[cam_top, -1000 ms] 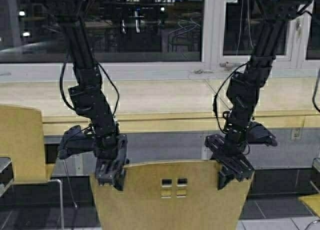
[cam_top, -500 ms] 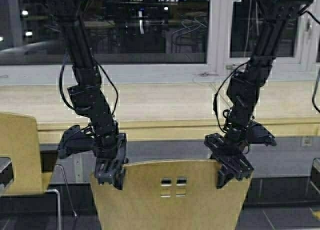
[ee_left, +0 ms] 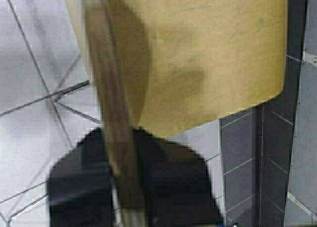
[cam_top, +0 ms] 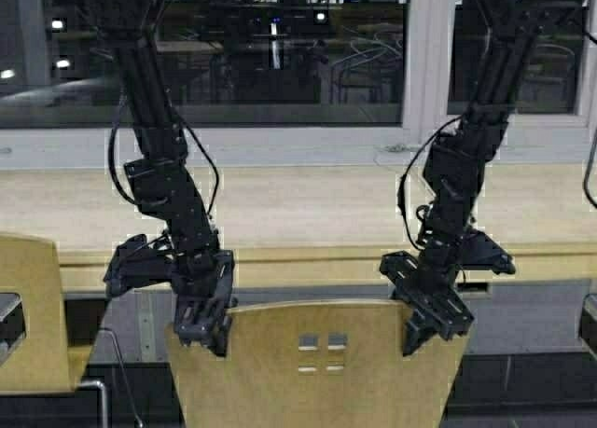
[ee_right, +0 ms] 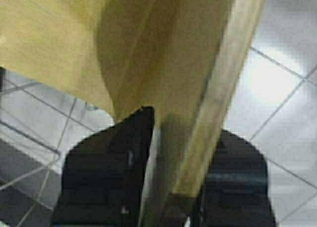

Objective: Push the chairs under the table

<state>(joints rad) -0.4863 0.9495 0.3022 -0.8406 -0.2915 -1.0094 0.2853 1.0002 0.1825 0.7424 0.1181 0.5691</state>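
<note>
A tan-yellow plywood chair (cam_top: 317,372) with four small square cut-outs stands in front of me, its back facing me. My left gripper (cam_top: 207,327) is shut on the left top corner of its back. My right gripper (cam_top: 424,324) is shut on the right top corner. The wrist views show the back's edge (ee_left: 111,133) (ee_right: 213,133) between each pair of fingers, with the seat beyond. The long beige table (cam_top: 308,214) runs across just beyond the chair, its thick front edge above the chair's back. A second such chair (cam_top: 28,325) stands at the left edge.
A window with a white frame (cam_top: 424,64) runs behind the table. The floor is grey and white tile (ee_left: 34,78). Part of another object shows at the right edge (cam_top: 590,321).
The robot has driven forward with the chair held in both grippers: the table and window have shifted down and nearer, and the left chair has slid lower and farther left.
</note>
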